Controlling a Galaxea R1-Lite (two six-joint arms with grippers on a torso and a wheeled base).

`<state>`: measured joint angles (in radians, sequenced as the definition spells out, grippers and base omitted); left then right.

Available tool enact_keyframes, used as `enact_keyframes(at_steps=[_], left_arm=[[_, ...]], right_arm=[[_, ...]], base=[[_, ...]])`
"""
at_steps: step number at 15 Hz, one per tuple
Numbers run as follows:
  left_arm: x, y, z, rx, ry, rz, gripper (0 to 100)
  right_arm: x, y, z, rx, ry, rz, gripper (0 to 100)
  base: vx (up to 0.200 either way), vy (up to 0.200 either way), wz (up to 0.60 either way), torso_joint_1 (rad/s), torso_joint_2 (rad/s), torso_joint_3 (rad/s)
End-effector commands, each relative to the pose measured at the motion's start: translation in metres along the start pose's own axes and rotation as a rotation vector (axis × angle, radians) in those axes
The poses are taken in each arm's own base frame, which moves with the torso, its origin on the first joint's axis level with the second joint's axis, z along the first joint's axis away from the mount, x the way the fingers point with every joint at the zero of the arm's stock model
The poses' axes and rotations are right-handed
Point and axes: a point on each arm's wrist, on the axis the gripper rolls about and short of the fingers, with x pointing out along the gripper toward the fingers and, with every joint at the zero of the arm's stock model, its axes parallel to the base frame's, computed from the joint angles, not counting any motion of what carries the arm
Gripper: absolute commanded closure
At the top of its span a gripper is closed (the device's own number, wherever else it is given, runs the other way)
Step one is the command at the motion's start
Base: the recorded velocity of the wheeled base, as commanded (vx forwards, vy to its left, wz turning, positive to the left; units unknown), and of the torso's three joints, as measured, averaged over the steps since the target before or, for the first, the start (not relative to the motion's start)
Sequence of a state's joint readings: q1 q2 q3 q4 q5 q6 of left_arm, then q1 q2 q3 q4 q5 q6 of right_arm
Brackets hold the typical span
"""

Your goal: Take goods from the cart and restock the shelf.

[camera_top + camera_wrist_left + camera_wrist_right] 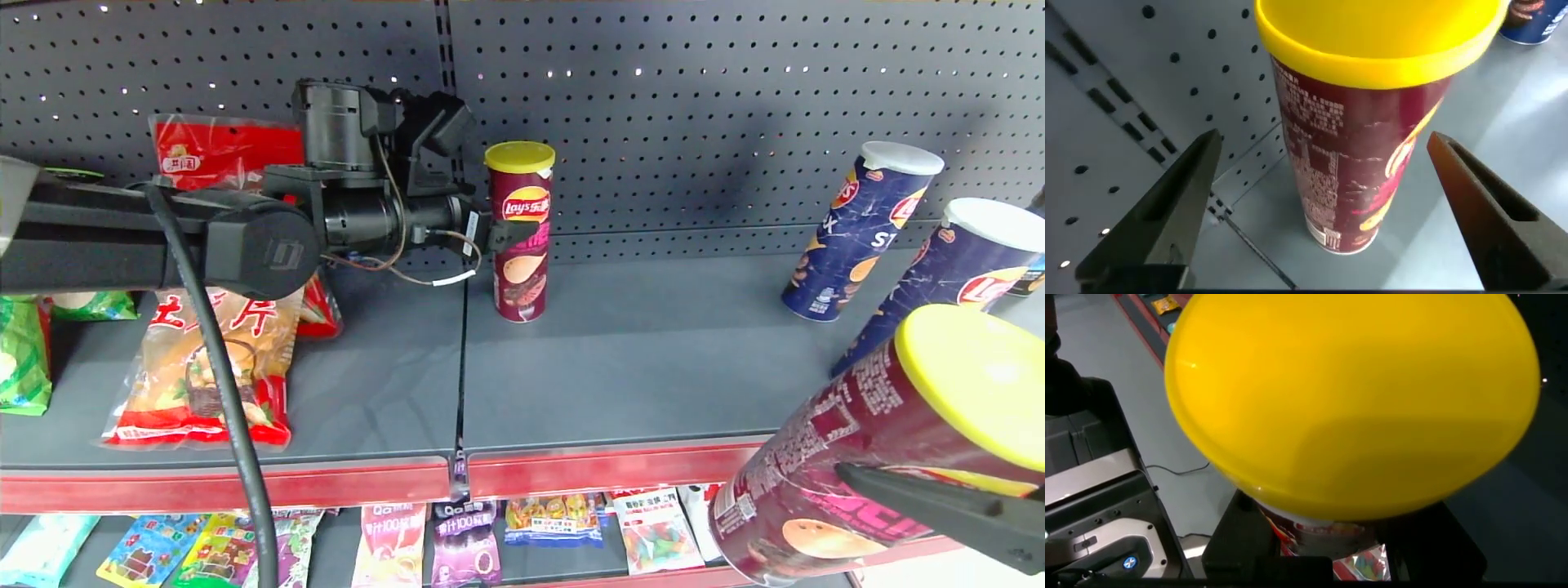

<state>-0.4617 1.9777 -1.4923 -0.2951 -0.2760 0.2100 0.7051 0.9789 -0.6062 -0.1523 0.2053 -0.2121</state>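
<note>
Now the left gripper (pixel 513 233) is out at the back of the shelf (pixel 653 359), level with the middle of a maroon can (pixel 520 245) that stands upright on its base with a yellow lid on top. From the left wrist, its fingers (pixel 1176 212) are spread wide, one on each side of that standing can (pixel 1347 163), with clear daylight between each finger and the can's wall. It has hold of nothing. The can sits just right of the seam in the shelf floor, close to the pegboard back panel (pixel 694 98).

Over on the right, the right gripper (pixel 898 490) is low and in front of the shelf's red front edge (pixel 620 469), clamped on a second maroon can (pixel 816 457). That can is carried tilted, yellow lid towards the camera, with one dark finger (pixel 939 506) lying along its side. From the right wrist, the lid (pixel 1351 400) fills most of the frame, so the finger pads themselves are hidden.

Further right on the shelf, two blue cans with white lids (pixel 857 233) (pixel 955 269) stand tilted, one just in front of the other. At the left end lie snack bags: a red bag (pixel 220 155) at the back, an orange bag (pixel 204 367) flat in front and a green bag (pixel 24 351) at the edge. Small packets (pixel 465 539) hang in a row on the level below.
</note>
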Motion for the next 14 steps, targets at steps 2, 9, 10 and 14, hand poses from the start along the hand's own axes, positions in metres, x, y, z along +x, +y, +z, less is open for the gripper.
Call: enact_keyframes(at_steps=[2,9,10,14], left_arm=[[0.005,0.000,-0.002,0.001,0.002,-0.007,0],[0.022,-0.003,-0.007,0.003,0.004,-0.023,100],[0.023,-0.007,-0.006,0.001,0.005,-0.035,100],[0.020,-0.015,-0.007,-0.007,0.012,-0.063,100]], right_arm=[[0.001,0.000,0.000,-0.001,0.002,0.001,100],[0.002,0.000,-0.001,0.019,0.008,0.001,100],[0.002,-0.001,-0.001,0.021,0.008,-0.001,100],[0.002,-0.003,-0.001,0.026,0.013,-0.021,100]], base=[[0.000,0.000,0.00,0.000,0.00,0.000],[0.000,0.000,0.00,0.000,0.00,0.000],[0.000,0.000,0.00,0.000,0.00,0.000],[0.000,0.000,0.00,0.000,0.00,0.000]])
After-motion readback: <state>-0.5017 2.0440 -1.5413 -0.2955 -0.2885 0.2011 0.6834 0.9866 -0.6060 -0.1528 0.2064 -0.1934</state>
